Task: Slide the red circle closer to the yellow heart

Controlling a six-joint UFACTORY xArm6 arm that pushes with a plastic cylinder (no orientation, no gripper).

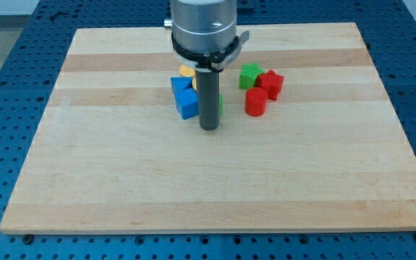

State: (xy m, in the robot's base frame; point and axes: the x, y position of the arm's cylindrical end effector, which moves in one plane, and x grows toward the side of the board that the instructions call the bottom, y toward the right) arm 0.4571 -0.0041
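Note:
The red circle (256,102) is a short red cylinder right of the board's middle. The yellow heart (187,71) shows only as a small yellow piece behind the blue blocks, mostly hidden by the arm. My tip (209,128) rests on the board just right of the blue blocks and about 65 px left of the red circle, slightly nearer the view's bottom. It touches neither the circle nor the heart as far as I can see.
Two blue blocks (185,97) sit left of the rod. A green sliver (220,105) peeks from behind the rod. A green star (250,74) and a red star (270,84) lie just above the red circle. The wooden board (121,180) lies on a blue perforated table.

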